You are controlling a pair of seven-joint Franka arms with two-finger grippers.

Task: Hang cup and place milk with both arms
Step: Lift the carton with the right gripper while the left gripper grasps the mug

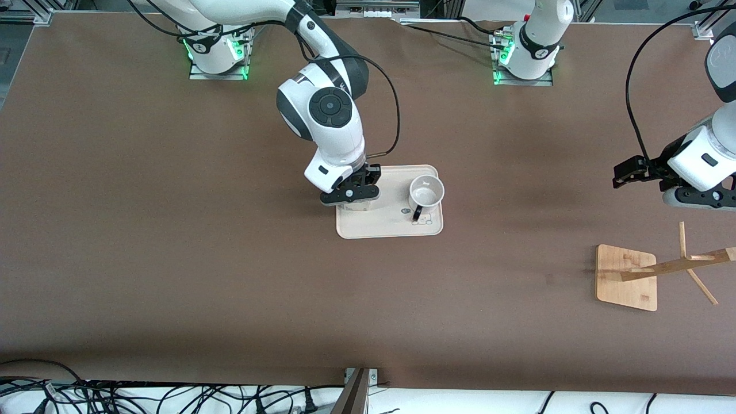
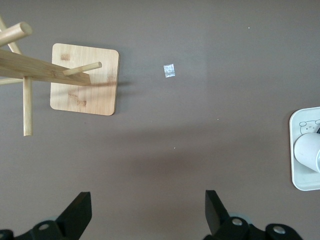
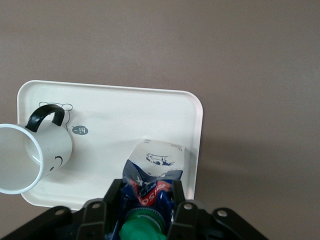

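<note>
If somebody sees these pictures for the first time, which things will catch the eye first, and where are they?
The right gripper is above the cream tray at the table's middle, its fingers closing around the milk carton. Beside it on the tray stands the white smiley mug, toward the left arm's end. The open left gripper waits above the bare table near the wooden mug rack.

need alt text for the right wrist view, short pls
The right gripper is closing around a blue-and-white milk carton with a green cap, which stands on a cream tray. A white mug with a black handle and a smiley face stands beside the carton on the same tray, which sits on a brown table.
</note>
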